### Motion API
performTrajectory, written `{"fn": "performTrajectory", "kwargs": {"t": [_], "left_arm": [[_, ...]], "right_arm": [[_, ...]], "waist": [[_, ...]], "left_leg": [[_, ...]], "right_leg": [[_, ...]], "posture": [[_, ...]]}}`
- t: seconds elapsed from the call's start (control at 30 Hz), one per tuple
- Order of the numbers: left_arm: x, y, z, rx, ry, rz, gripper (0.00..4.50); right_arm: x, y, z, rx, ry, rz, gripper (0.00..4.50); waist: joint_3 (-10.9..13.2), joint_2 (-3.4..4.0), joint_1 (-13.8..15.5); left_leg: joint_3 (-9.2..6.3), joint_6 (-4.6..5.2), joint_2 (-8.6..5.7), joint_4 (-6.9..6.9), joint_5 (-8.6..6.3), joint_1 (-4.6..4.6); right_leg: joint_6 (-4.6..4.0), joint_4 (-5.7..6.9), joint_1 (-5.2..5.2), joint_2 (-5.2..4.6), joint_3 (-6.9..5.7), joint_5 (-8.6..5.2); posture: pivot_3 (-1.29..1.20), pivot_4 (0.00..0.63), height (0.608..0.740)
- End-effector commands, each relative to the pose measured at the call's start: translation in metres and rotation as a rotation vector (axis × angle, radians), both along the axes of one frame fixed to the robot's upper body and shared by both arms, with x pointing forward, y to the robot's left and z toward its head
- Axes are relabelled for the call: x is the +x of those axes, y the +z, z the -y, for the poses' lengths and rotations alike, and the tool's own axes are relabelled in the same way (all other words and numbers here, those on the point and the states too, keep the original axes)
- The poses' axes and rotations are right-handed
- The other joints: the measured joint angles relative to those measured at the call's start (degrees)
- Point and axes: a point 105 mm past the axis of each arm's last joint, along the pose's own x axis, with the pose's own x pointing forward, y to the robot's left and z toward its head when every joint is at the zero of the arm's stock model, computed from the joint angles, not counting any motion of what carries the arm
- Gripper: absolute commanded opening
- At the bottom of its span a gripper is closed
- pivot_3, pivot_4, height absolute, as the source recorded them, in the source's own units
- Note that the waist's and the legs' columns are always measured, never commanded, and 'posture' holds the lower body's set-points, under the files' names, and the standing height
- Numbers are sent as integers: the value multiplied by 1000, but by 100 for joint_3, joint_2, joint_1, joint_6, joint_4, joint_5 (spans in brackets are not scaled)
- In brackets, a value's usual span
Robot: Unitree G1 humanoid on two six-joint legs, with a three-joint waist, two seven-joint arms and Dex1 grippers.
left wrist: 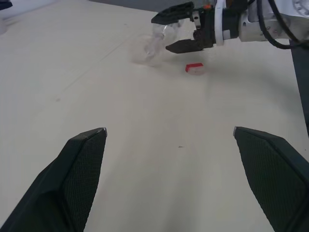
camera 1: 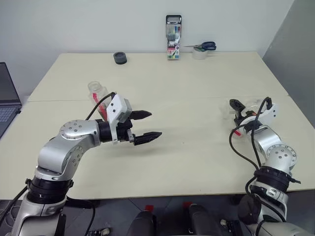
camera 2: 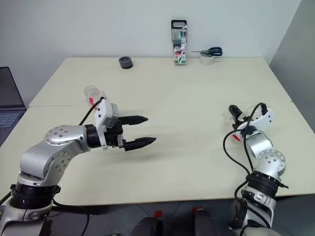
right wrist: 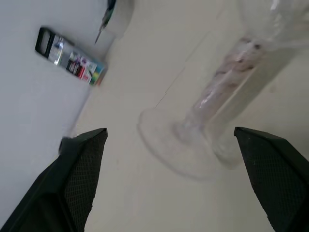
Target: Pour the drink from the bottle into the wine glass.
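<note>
On the cream surface [camera 1: 187,123], the left hand [camera 1: 147,125] hovers wide, empty, the bottle [camera 1: 98,96] behind it. Near the right edge, the right hand [camera 1: 237,111] gapes wide beside the wine glass [right wrist: 212,111], gripping nothing.

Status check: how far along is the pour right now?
Done: the red cap is off the bottle. In hand: nothing. The left gripper is open, and the right gripper is open at the wine glass. Left: no drink is visible in the glass, so the pour is unconfirmed.

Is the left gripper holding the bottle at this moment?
No, the left gripper is open and empty above the table, and the bottle stands behind its arm.
</note>
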Motion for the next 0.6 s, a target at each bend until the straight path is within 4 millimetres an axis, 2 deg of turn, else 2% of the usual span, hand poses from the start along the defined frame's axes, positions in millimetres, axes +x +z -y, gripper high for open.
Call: {"fn": "performTrajectory", "kwargs": {"t": [0.03, 0.4, 0.6], "left_arm": [[-2, 9, 3, 3, -24, 53, 4486], [2, 3, 3, 20, -7, 58, 4486], [3, 3, 5, 33, -19, 62, 4486]], "right_arm": [[4, 2, 12, 69, -67, 13, 4500], [32, -22, 4, 133, -120, -13, 4500], [49, -28, 7, 143, -143, -38, 4500]], "waist": [[0, 1, -7], [-1, 2, -78], [-3, 0, -124]], "left_leg": [[3, 4, 0, -1, -2, 1], [10, 8, 4, 0, -4, 10], [9, 8, 5, 1, -4, 15]], "right_leg": [[0, 1, 0, 0, 1, 0], [0, 9, 3, 7, 5, 0], [0, 9, 9, 7, 5, 0]], "posture": [[0, 150, 740], [0, 150, 740], [0, 150, 740]]}}
